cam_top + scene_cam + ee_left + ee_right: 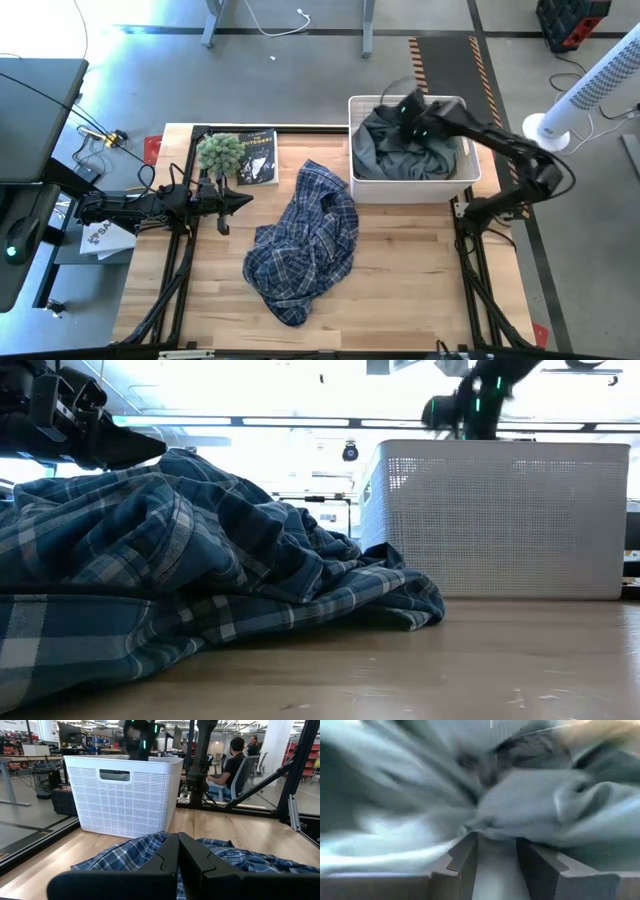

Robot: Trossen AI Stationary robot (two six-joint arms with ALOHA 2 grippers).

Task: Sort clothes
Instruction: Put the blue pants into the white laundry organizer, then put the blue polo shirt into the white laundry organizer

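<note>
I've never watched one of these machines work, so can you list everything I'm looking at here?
plaid shirt: one, navy and white, heaped mid-table.
grey-blue garment: one, bunched inside the basket.
basket: one, white plastic, far right of the table.
plant: one, green and fuzzy, far left of the table.
book: one, dark cover, beside the plant.
people: two, one seated and another farther back, beyond the table.
left claw: one, dark, fingers together, left of the shirt.
right claw: one, dark, fingers apart, down among the basket's fabric.

Overhead looks down; low and left-wrist views share basket [495, 520].
</note>
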